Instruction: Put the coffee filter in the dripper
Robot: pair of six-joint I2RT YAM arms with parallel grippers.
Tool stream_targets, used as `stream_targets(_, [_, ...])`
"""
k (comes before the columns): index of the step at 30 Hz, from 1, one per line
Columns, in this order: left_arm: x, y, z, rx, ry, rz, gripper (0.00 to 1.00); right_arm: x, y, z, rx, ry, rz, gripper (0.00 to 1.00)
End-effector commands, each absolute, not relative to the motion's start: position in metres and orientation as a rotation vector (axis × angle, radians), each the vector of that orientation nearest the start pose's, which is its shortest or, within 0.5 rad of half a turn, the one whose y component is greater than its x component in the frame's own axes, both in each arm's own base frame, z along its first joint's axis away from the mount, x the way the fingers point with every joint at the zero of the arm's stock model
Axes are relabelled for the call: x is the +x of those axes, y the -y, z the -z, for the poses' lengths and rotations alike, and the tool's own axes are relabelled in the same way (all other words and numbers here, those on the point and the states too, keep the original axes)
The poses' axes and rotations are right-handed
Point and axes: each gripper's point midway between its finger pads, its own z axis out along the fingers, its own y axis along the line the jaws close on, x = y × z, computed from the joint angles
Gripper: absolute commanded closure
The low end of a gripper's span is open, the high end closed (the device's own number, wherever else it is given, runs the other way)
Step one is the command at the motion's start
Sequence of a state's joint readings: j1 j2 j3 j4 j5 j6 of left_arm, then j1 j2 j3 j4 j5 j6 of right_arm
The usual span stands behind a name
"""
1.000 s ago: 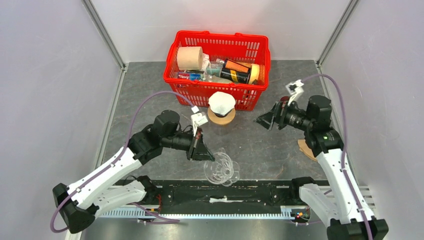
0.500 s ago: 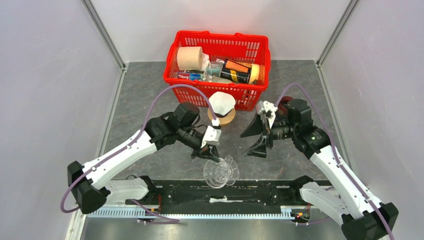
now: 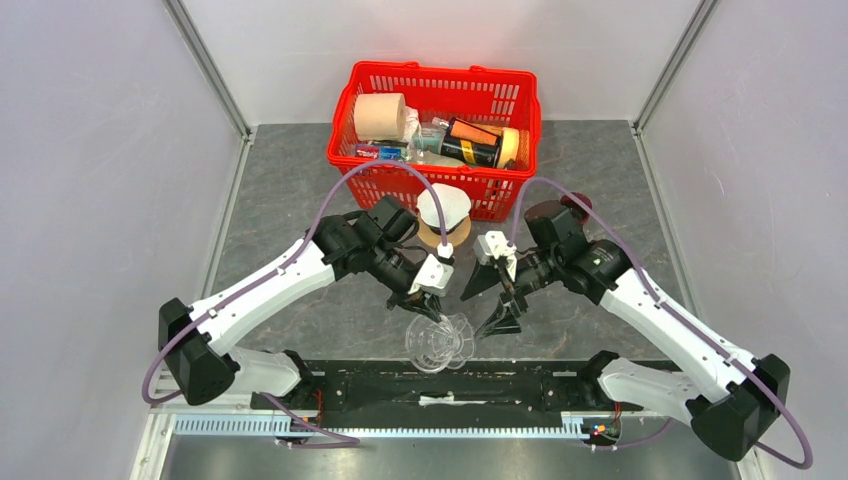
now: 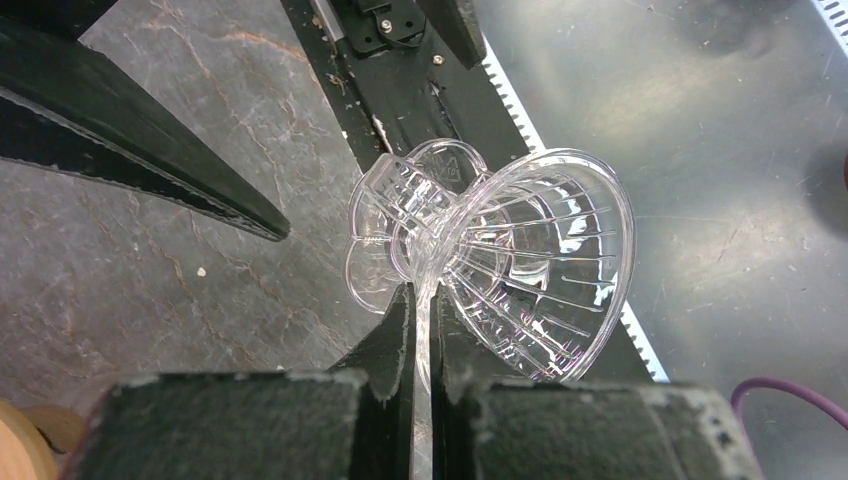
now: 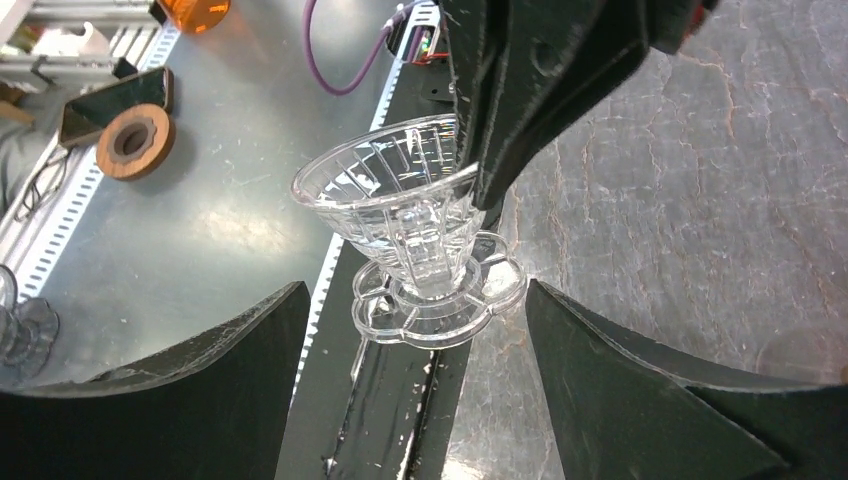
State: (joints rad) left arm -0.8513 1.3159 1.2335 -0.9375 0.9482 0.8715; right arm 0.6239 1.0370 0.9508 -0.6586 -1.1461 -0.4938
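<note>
The clear plastic dripper [image 3: 438,342] is held in the air above the table's near edge, over the black rail. It also shows in the left wrist view [image 4: 530,250] and the right wrist view [image 5: 390,200]. My left gripper [image 3: 425,308] [image 4: 422,290] is shut on a thin clear part at the dripper's side. My right gripper [image 3: 480,312] [image 5: 415,290] is wide open just right of the dripper, with a finger on either side of its base and apart from it. The white coffee filter [image 3: 443,205] rests on a round wooden stand [image 3: 443,238] in front of the basket.
A red basket [image 3: 527,110] at the back holds a paper roll, cans and other items. A black rail [image 3: 540,380] runs along the near edge. Grey walls close in both sides.
Both arms have swung inward. My left gripper is still shut on the dripper. My right gripper has moved left and down to it, still open.
</note>
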Motion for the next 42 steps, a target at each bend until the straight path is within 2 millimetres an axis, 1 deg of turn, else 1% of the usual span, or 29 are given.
stream_targets(1, [0.091, 0.305, -0.242, -2.789, 1.625, -1.744, 0.98, 0.093, -0.267, -0.248, -1.676, -1.329, -1.315, 0.14])
stream_targets(4, [0.091, 0.307, -0.245, -2.767, 1.628, -1.768, 0.98, 0.088, -0.273, -0.238, -1.735, -1.355, -1.280, 0.15])
stream_targets(6, [0.092, 0.309, -0.245, -2.758, 1.645, -1.777, 0.98, 0.086, -0.276, -0.235, -1.760, -1.354, -1.270, 0.19])
stream_targets(8, [0.094, 0.311, -0.245, -2.753, 1.663, -1.778, 0.98, 0.084, -0.278, -0.235, -1.772, -1.346, -1.272, 0.22])
stream_targets(9, [0.094, 0.311, -0.245, -2.750, 1.667, -1.778, 0.98, 0.083, -0.278, -0.236, -1.775, -1.342, -1.267, 0.25])
stream_targets(11, [0.095, 0.312, -0.245, -2.740, 1.672, -1.783, 0.98, 0.082, -0.279, -0.237, -1.779, -1.333, -1.261, 0.33])
stream_targets(13, [0.097, 0.314, -0.246, -2.728, 1.694, -1.788, 0.98, 0.081, -0.280, -0.237, -1.783, -1.332, -1.260, 0.45])
stream_targets(18, [0.103, 0.319, -0.244, -2.679, 1.765, -1.783, 0.98, 0.082, -0.282, -0.235, -1.788, -1.348, -1.254, 0.65])
stream_targets(22, [0.104, 0.320, -0.245, -2.662, 1.789, -1.777, 0.97, 0.083, -0.283, -0.234, -1.789, -1.347, -1.245, 0.87])
stream_targets(23, [0.104, 0.320, -0.247, -2.666, 1.795, -1.776, 0.91, 0.083, -0.283, -0.234, -1.788, -1.349, -1.241, 0.93])
stream_targets(24, [0.104, 0.319, -0.248, -2.664, 1.811, -1.775, 0.82, 0.084, -0.283, -0.234, -1.787, -1.352, -1.233, 1.00])
stream_targets(27, [0.107, 0.319, -0.254, -2.689, 1.862, -1.777, 0.63, 0.085, -0.281, -0.234, -1.778, -1.362, -1.218, 1.00])
stream_targets(28, [0.109, 0.320, -0.256, -2.696, 1.888, -1.782, 0.16, 0.086, -0.281, -0.234, -1.777, -1.361, -1.209, 1.00])
stream_targets(29, [0.111, 0.319, -0.258, -2.693, 1.940, -1.781, 0.11, 0.086, -0.280, -0.234, -1.777, -1.358, -1.201, 1.00])
stream_targets(31, [0.122, 0.321, -0.263, -2.709, 2.065, -1.781, 0.10, 0.087, -0.278, -0.232, -1.771, -1.353, -1.176, 1.00])
stream_targets(33, [0.134, 0.320, -0.270, -2.701, 2.252, -1.761, 0.10, 0.096, -0.277, -0.229, -1.724, -1.413, -1.119, 1.00])
stream_targets(35, [0.151, 0.317, -0.280, -2.649, 2.500, -1.755, 0.10, 0.112, -0.273, -0.224, -1.651, -1.510, -1.011, 1.00])
stream_targets(37, [0.169, 0.309, -0.292, -2.528, 2.804, -1.750, 0.10, 0.127, -0.267, -0.224, -1.563, -1.573, -0.911, 1.00])
stream_targets(39, [0.183, 0.297, -0.304, -2.367, 3.079, -1.736, 0.09, 0.142, -0.260, -0.229, -1.451, -1.640, -0.815, 1.00])
stream_targets(41, [0.193, 0.284, -0.314, -2.164, 3.320, -1.704, 0.09, 0.159, -0.250, -0.234, -1.326, -1.698, -0.711, 1.00])
stream_targets(42, [0.200, 0.276, -0.318, -2.027, 3.447, -1.680, 0.09, 0.169, -0.245, -0.238, -1.250, -1.727, -0.658, 1.00])
